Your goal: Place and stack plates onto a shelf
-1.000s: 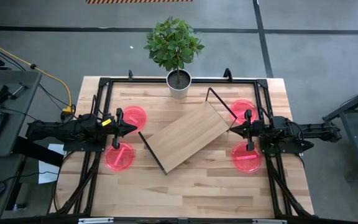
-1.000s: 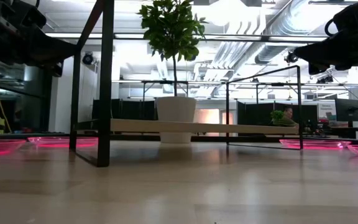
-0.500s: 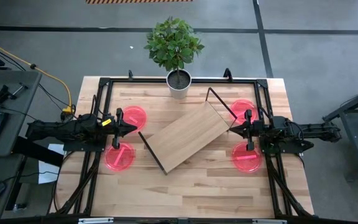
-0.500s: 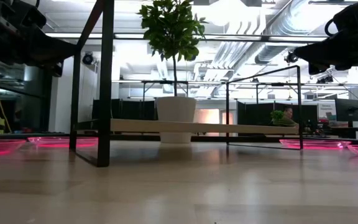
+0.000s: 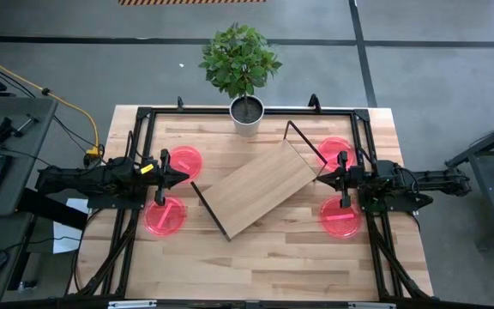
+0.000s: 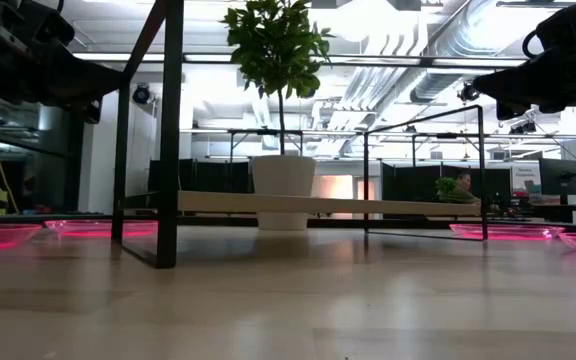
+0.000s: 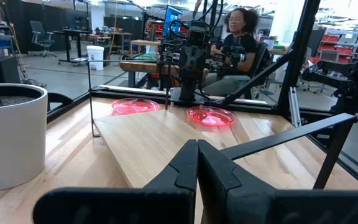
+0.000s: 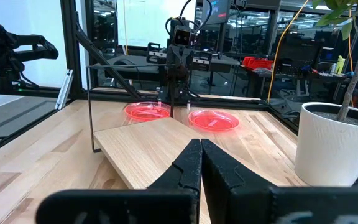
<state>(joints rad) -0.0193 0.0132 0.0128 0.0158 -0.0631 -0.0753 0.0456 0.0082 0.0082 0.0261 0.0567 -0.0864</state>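
Four pink-red plates lie flat on the tabletop in the high view: two on the left [image 5: 183,161] [image 5: 165,216] and two on the right [image 5: 334,152] [image 5: 341,216]. The shelf [image 5: 256,187], a light-wood board on black wire legs, stands slantwise in the table's middle. My left gripper [image 5: 185,178] hovers shut between the left plates, pointing at the shelf [image 7: 166,137]. My right gripper [image 5: 318,178] hovers shut between the right plates, facing the shelf's other end [image 8: 160,149]. Neither touches anything.
A white plant pot [image 5: 247,116] with a leafy plant stands at the table's far edge, behind the shelf. A black frame [image 5: 144,112] borders the tabletop. A person [image 7: 238,37] sits beyond the table's right side. Bare wood [image 5: 264,257] lies along the near edge.
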